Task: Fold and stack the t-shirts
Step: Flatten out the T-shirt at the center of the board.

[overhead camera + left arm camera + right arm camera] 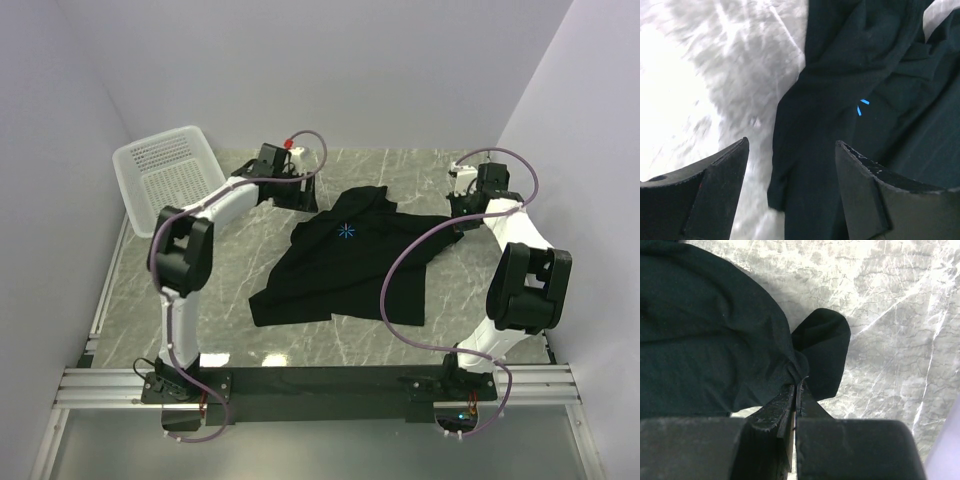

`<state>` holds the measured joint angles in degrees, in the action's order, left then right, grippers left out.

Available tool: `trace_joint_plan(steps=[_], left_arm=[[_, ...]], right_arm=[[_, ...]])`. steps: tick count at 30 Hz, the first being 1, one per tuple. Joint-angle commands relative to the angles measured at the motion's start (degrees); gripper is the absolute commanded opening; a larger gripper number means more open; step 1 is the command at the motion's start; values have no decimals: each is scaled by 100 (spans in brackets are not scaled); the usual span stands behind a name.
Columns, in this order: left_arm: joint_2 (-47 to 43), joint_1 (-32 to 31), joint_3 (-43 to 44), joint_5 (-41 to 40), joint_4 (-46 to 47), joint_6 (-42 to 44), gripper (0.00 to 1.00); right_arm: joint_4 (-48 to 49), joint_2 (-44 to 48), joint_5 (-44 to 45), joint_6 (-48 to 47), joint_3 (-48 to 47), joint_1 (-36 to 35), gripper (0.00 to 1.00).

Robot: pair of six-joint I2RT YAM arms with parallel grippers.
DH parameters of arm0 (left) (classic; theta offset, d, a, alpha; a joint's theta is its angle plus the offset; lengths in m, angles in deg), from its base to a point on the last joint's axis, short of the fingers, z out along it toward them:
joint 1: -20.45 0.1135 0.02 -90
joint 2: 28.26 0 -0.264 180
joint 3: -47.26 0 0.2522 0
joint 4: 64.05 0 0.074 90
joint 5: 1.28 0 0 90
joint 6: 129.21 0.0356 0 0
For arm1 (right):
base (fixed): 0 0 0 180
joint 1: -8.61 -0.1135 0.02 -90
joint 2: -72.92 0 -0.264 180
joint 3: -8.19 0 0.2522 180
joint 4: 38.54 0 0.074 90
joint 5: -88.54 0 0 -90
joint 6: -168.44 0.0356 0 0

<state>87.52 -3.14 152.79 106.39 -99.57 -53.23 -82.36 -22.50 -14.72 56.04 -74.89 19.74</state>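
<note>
Silver rail (320, 385) along the near edge, with both arm bases bolted on, so two arms total: the left arm (180, 250) and the right arm (525, 285).

Past that it's the grey marble-look worktop (240, 280), and there's just one t-shirt (340, 275) on it. It's black, sitting about in the middle, and rumpled and spread out rather than folded. Its near hem points toward the left arm and the rest runs off to the far right. I count one little light-blue starburst print (347, 232), facing up on the far half.

The right claw (796, 386) is at the shirt's right end. Its fingers are squeezed together on a pinch of the black cloth, and a rounded flap pokes out just past the pinch onto the bare marble.

The left claw (792, 145) is a bit farther back, at the shirt's far left edge. Its two fingers are spread wide with nothing between them; the wrist cam just shows the shirt's edge and the marble below the gap. Can't tell if the tips touch the cloth.

One white mesh basket (165, 170) sits in the far left corner, well apart from the shirt.
</note>
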Motion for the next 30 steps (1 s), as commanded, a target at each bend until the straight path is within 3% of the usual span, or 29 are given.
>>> trace_joint_plan(steps=[1,9,17,24,30], left_arm=[[407,-40,771,720,-31,409,75],[699,-461,869,650,339,1269,76],[691,-1041,491,-596,962,2157,75],[1059,-1332,623,-1932,1270,2009,71],[1262,-1385,790,-2066,1236,1745,59]], right_arm=[[80,76,-142,59,-108,29,0],[80,76,-204,130,-46,20,0],[10,-3,-265,191,-126,29,0],[-35,-38,-318,209,-205,20,0],[-52,-30,-336,226,-240,20,0]])
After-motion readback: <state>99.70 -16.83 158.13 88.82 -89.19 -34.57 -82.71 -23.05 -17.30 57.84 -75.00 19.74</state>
